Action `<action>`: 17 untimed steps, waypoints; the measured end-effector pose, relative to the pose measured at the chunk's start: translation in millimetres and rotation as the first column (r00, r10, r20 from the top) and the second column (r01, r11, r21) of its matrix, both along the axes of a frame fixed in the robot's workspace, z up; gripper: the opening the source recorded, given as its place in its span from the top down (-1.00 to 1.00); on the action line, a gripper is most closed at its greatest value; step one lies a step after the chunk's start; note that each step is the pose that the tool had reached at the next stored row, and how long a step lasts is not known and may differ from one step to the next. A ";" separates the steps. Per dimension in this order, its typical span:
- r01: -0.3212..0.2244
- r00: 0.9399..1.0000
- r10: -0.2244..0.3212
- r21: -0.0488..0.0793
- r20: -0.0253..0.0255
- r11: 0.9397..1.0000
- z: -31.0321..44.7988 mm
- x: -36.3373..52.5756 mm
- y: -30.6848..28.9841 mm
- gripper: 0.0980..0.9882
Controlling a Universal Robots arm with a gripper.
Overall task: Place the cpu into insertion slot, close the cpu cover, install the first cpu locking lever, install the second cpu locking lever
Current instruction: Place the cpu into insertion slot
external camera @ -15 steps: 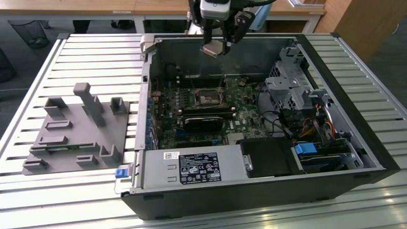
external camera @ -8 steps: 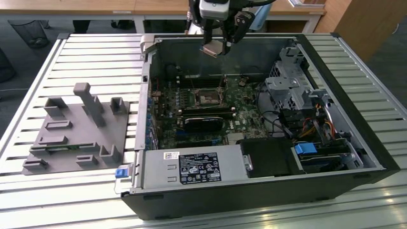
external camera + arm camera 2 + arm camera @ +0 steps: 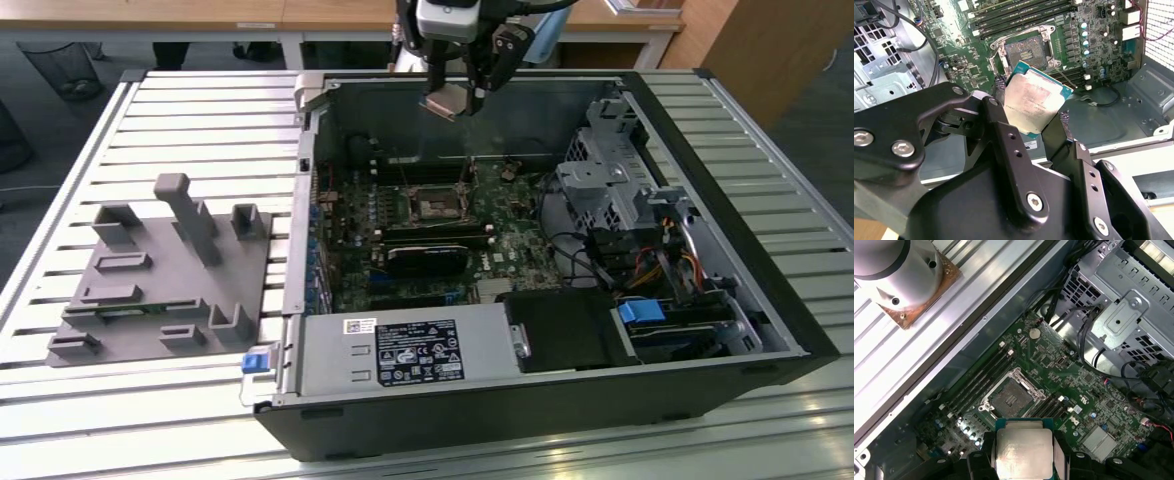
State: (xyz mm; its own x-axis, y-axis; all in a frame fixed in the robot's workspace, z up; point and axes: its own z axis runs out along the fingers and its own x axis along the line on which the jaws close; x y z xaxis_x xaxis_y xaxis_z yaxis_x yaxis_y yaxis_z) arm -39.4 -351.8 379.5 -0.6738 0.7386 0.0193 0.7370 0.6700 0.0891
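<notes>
Holding cpu (image 3: 1024, 452) | gripper (image 3: 1032, 100) clamped on edges | above insertion slot (image 3: 1010, 399), apart

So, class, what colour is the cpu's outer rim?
The cpu has a teal-green rim around a silvery-beige face; the second wrist view shows it best.

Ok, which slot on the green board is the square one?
The insertion slot, silver-rimmed with a dark, empty centre; the memory slots beside it are long, narrow and black. The tool holds the cpu above the board.

cpu (image 3: 1036, 97) in hand (image 3: 1031, 103), abv slot (image 3: 1025, 51)
</notes>
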 end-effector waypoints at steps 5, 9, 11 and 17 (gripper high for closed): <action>0.010 1.000 -0.010 0.000 0.000 1.000 0.0 0.0 0.0 0.00; 0.018 1.000 -0.018 0.000 0.000 1.000 0.0 0.0 0.0 0.00; 0.022 1.000 -0.022 0.000 0.000 1.000 0.0 0.0 0.0 0.00; 0.033 0.999 -0.033 0.000 0.000 0.999 0.0 0.0 0.0 0.00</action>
State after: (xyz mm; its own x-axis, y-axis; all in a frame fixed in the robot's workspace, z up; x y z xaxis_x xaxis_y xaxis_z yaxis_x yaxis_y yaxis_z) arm -39.4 -351.8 379.5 -0.6491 0.7605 0.0193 0.7587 0.6453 0.0891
